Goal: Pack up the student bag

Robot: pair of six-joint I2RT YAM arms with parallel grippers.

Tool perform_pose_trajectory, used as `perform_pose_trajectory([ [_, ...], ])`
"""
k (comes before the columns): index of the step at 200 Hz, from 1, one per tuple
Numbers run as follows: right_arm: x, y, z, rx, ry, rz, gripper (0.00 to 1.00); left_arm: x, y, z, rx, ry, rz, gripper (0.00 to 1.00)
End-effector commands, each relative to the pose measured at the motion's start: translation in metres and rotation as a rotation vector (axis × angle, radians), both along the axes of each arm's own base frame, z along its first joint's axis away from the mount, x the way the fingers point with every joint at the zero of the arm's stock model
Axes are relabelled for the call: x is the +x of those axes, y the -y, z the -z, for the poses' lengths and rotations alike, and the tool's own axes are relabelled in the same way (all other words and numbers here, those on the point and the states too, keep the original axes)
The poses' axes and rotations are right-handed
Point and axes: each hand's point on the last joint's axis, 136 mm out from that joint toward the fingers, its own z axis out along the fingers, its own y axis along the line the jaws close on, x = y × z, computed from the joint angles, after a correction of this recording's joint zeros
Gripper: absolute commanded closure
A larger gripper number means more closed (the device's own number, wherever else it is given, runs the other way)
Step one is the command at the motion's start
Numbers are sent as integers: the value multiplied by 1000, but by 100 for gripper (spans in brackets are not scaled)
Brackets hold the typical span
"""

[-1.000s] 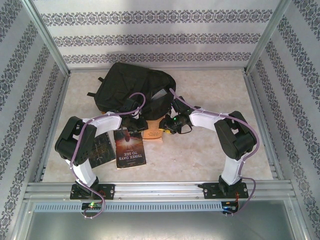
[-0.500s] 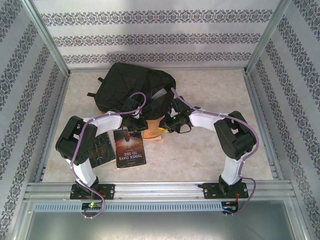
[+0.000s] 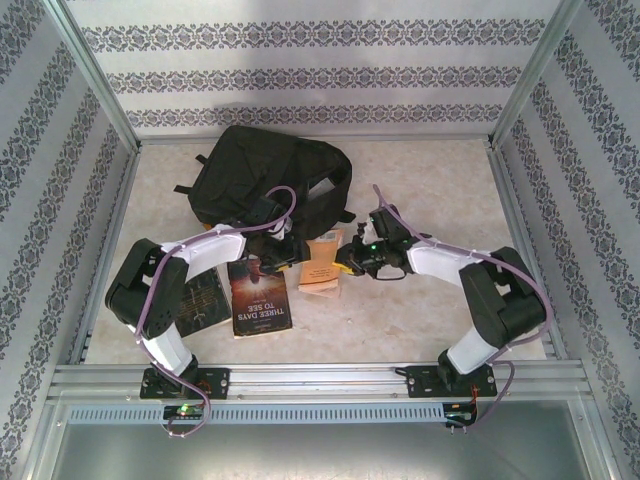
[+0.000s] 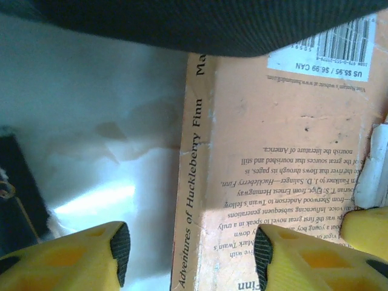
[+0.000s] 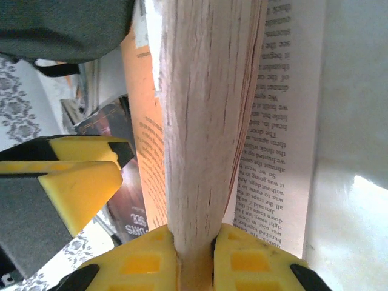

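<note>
Lying flat on the pale marbled bench [image 3: 450, 180], the large black soft fabric backpack [image 3: 265, 175] sits toward the far edge, left of centre. Its long axis runs roughly across the bench, dipping toward the near right, and loose black straps [image 3: 185, 188] trail off its left side toward the left edge. Which end is its top I cannot tell.

Just off its near-right side lies an orange paperback book [image 3: 322, 268], Adventures of Huckleberry Finn, back cover up. In the left wrist view the backpack's fabric overlaps the paperback's far end. The right tool [image 5: 194, 257] is pinching the paperback's page block, while one printed page lies splayed away from the block. The left tool [image 4: 191, 257] stands spread over the paperback's spine, one finger above bare bench, the other above the cover, gripping nothing.

Toward the near-left corner two dark glossy books lie side by side. One reads "Three Days to See" [image 3: 260, 295]; the other dark book [image 3: 205, 300] is partly hidden by the left arm. Both arms crowd the space between the backpack and the near edge.
</note>
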Motion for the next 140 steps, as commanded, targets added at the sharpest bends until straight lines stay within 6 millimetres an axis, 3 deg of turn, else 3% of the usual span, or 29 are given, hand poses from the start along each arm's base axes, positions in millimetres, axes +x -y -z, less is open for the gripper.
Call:
perform_pose_trajectory([
  [1, 2, -6, -35, 154, 69, 0, 100, -7, 15, -13, -121, -36, -4, 40],
  [73, -6, -8, -42, 284, 68, 49, 100, -8, 60, -30, -445, -102, 14, 45],
  [118, -9, -10, -54, 295, 99, 56, 100, -8, 68, -47, -573, -102, -5, 60],
  [140, -14, -9, -57, 296, 107, 59, 100, -9, 68, -57, -612, -87, -11, 58],
])
